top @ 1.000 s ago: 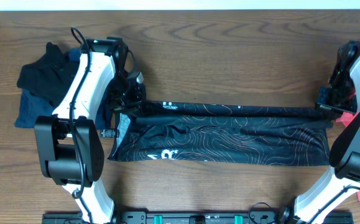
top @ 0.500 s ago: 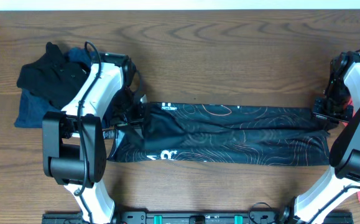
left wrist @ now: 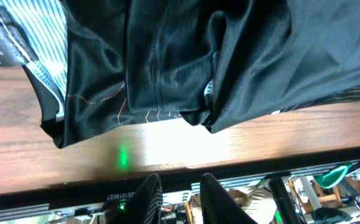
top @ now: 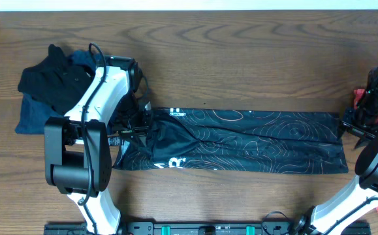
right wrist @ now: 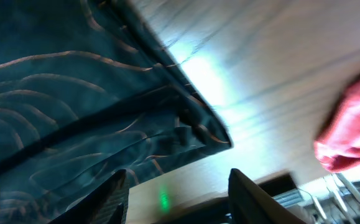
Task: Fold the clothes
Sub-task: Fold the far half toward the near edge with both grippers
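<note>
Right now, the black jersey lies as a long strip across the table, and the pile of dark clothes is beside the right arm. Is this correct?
Not quite: the pile of dark clothes is beside the left arm, as the overhead view shows. The black jersey does lie as a long strip across the table.

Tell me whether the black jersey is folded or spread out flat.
Folded. The jersey lies as a long narrow strip across the table, with layers overlapping at its left end.
</note>
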You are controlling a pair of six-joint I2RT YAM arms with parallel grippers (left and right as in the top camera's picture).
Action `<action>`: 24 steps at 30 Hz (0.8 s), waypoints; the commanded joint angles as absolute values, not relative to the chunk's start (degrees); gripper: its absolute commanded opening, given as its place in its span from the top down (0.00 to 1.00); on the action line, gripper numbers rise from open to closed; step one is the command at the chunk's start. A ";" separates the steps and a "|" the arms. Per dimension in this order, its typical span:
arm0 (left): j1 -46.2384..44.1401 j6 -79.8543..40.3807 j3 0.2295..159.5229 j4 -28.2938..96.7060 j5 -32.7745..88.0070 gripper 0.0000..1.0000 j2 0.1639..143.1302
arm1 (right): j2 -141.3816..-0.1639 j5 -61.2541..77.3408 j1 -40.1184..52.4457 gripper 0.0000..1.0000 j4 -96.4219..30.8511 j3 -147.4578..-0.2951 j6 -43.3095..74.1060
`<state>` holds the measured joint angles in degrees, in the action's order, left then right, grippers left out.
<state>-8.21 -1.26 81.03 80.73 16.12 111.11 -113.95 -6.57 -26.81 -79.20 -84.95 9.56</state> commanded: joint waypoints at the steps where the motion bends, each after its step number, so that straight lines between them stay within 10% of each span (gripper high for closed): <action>1: -8.12 -0.69 80.90 80.49 15.97 0.76 110.69 | -113.89 -1.17 -27.35 0.46 -78.04 -82.78 5.45; 15: -8.12 -0.69 80.90 80.05 16.03 0.76 110.69 | -113.91 -3.11 -27.29 0.38 -58.92 -67.94 5.04; 24: -8.12 -0.69 80.90 79.81 16.03 0.76 110.69 | -113.91 0.64 -26.13 0.99 -59.37 -67.81 2.46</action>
<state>-8.21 -1.23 81.01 79.57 16.12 111.11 -112.42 -1.43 -27.05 -60.40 -69.52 3.57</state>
